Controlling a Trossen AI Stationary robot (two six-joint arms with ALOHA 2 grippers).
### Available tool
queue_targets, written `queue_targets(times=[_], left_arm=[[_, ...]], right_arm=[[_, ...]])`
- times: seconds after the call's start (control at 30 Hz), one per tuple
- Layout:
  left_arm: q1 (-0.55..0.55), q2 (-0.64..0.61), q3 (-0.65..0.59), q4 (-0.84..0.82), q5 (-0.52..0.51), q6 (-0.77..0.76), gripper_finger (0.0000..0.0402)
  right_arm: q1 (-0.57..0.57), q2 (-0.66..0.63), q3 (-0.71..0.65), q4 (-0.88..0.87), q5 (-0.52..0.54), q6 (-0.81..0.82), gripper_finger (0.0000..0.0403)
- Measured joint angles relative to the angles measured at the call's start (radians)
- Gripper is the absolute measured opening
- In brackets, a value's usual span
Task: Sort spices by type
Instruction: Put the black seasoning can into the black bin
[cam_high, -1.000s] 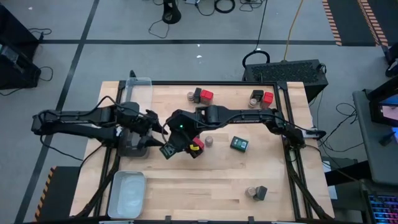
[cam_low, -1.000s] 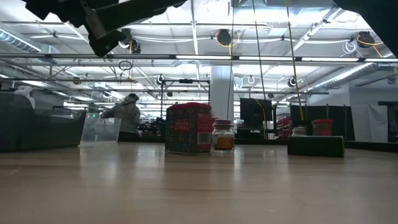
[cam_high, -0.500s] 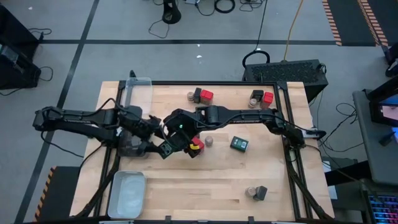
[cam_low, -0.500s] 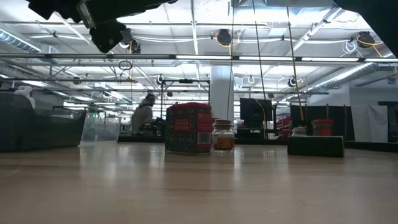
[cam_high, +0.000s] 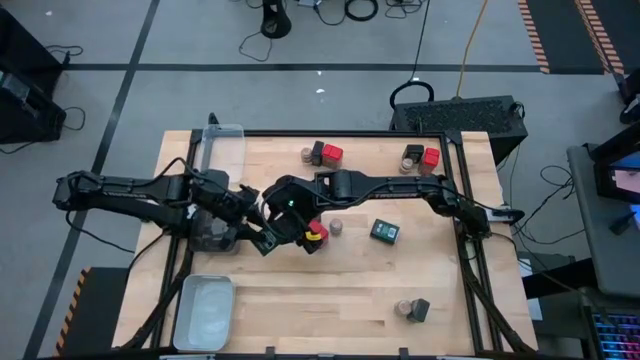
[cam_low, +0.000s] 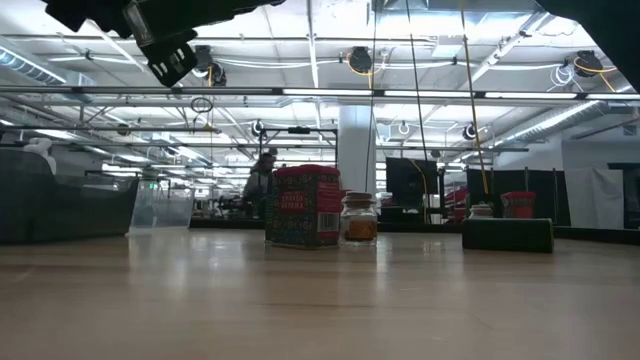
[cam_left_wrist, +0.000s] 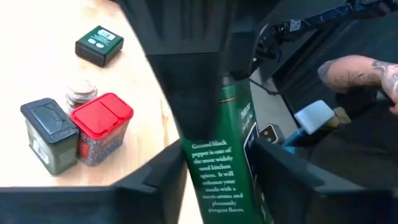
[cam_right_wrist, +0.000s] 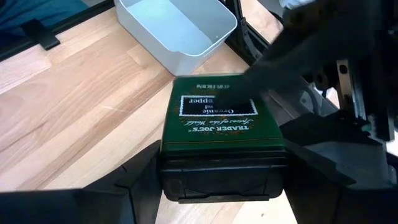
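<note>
A dark green pepper tin (cam_high: 268, 243) hangs in the air over the table's middle left, between my two grippers. My right gripper (cam_high: 274, 238) is shut on it; in the right wrist view the tin (cam_right_wrist: 217, 124) lies label up, black lid toward the wrist. My left gripper (cam_high: 258, 232) meets it from the left, and the left wrist view shows the tin (cam_left_wrist: 224, 168) between its fingers. A red tin and a dark tin (cam_high: 318, 235) stand beside a tan-lidded jar (cam_high: 337, 228). Another green tin (cam_high: 385, 231) lies flat. My left gripper pinches the tin's body (cam_left_wrist: 214, 155) between its two fingers (cam_left_wrist: 158, 177), coming from the table's left. The tin is lifted clear of the table and runs along the fingers. My right gripper pinches the tin at its black lid end (cam_right_wrist: 217, 177), one finger (cam_right_wrist: 134, 186) on each narrow side, coming from the table's right. The tin is held off the wood with its bottom end pointing away from the wrist.
More spices stand at the far edge (cam_high: 320, 154) (cam_high: 422, 156) and near the front right (cam_high: 412, 309). A clear tray (cam_high: 222, 145) sits far left, a dark tray (cam_high: 210, 237) under the left arm, a pale tray (cam_high: 204, 312) near left. A person's hand (cam_left_wrist: 360, 71) shows beyond the table.
My left gripper has moved toward the table's right and near edge, up to the green tin that my right gripper holds, and now covers part of it in the high view. The right gripper and the tin have stayed almost in place.
</note>
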Motion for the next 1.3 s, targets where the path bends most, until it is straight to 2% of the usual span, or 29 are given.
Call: queue_targets(times=[0.1,0.27,0.47,0.6,0.73,0.9,1.0,1.1,1.3], left_arm=[[0.000,0.000,0.000,0.000,0.008,-0.006,0.0130],[0.000,0.000,0.000,0.001,0.008,-0.004,0.0128],[0.004,-0.002,0.000,-0.005,-0.021,0.010,0.0113],[0.007,-0.006,0.000,-0.011,-0.047,0.014,0.0113],[0.033,-0.022,0.001,-0.040,-0.046,0.032,0.0113],[0.079,-0.129,0.001,-0.173,-0.089,0.070,0.0116],[0.097,-0.226,0.002,-0.270,-0.176,0.082,0.0126],[0.101,-0.314,0.004,-0.363,-0.240,0.082,0.0126],[0.101,-0.377,0.112,-0.655,-0.382,0.097,0.0124]], right_arm=[[0.003,0.000,0.001,0.005,-0.003,-0.026,0.0254],[0.002,0.000,0.001,0.007,-0.001,-0.021,0.0261],[0.003,0.000,0.000,-0.025,0.114,0.060,0.0307],[0.002,-0.005,0.000,-0.041,0.138,0.069,0.0335],[-0.011,-0.021,0.000,-0.070,0.148,0.053,0.0346],[-0.073,-0.063,0.002,-0.165,0.128,0.125,0.0341],[-0.124,-0.064,0.000,-0.217,0.038,0.185,0.0337],[-0.160,-0.064,-0.041,-0.212,-0.059,0.217,0.0337],[-0.199,-0.063,-0.155,-0.110,-0.083,0.247,0.0337]])
